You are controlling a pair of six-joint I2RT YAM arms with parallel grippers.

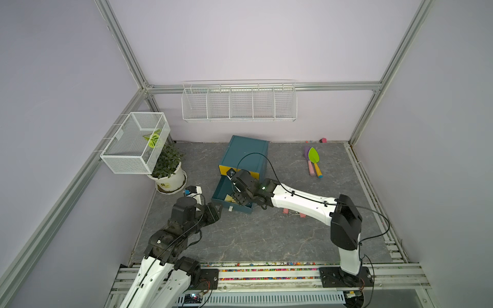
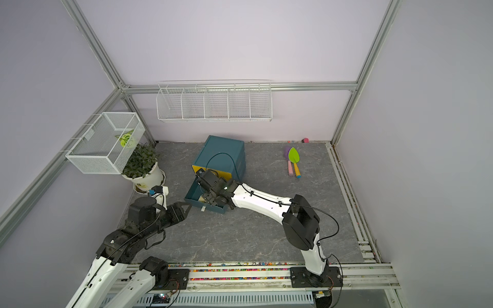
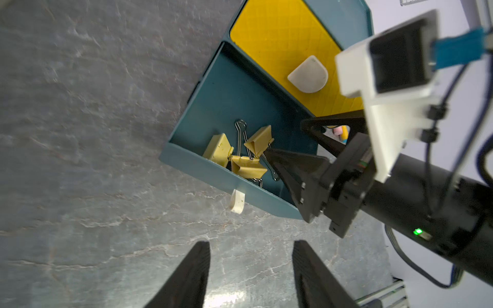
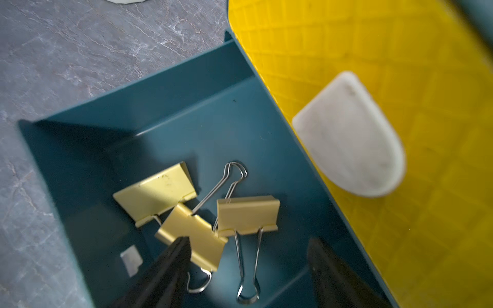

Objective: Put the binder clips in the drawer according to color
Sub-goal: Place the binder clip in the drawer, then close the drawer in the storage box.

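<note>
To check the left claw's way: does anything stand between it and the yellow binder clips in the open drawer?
Yes. The front wall of the drawer, with its white handle tab, stands between the left claw and the yellow binder clips. The right claw, open, also hangs just over them.

Soft, even light fills both top views, with faint shadows on the grey marbled bench (image 1: 240, 240); the aluminium frame posts (image 1: 122, 45) splay outward at the edges, a wide-angle distortion. The left wrist view shows a pale glare patch on the bench. In the right wrist view the yellow drawer front (image 4: 373, 66), its white rounded handle tab (image 4: 352, 133) and the right end effector (image 4: 249, 240) are blurred, the pale yellow binder clips (image 4: 248, 214) sharper, and dark shadow fills a corner of the open teal drawer (image 4: 186, 128).
</note>
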